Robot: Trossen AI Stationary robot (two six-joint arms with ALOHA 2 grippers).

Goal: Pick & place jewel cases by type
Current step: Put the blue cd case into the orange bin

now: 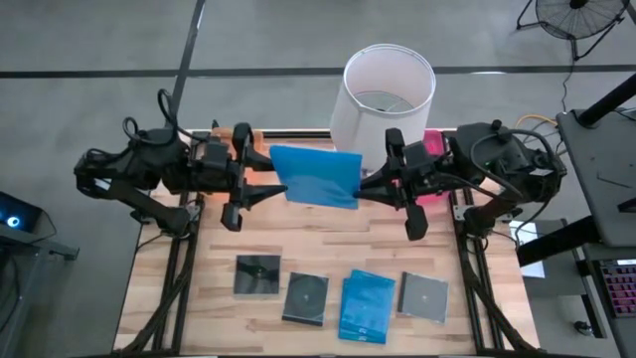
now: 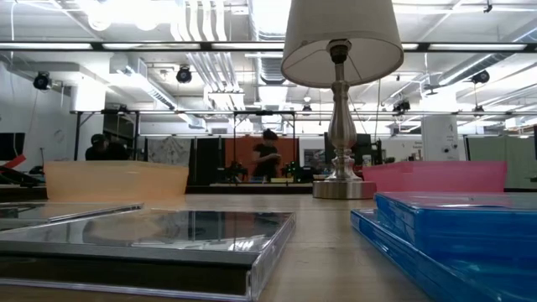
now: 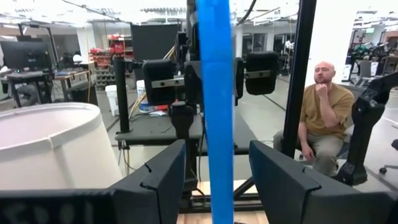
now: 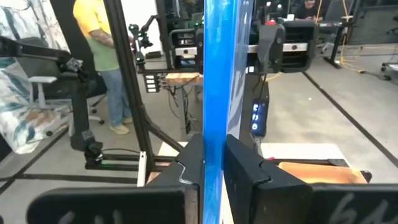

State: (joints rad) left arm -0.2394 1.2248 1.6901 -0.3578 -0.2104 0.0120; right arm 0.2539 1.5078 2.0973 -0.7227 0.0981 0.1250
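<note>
Above the desk [image 1: 209, 288], a blue case [image 1: 316, 177] hangs mid-handover: the right gripper [image 1: 370, 185] is clenched on it, and the left gripper [image 1: 268, 188] straddles its other edge, released. Next, I judge, the left must close before the right lets go.

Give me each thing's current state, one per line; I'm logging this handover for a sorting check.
Held blue case: up off the table, on edge between both arms.
Right tool: shut on the held blue case.
Left tool: open, fingers either side of the case, not touching it.
Second blue case: flat on the table.
Three dark cases: flat, closed, in the front row.
Lamp: upright at the back.
</note>
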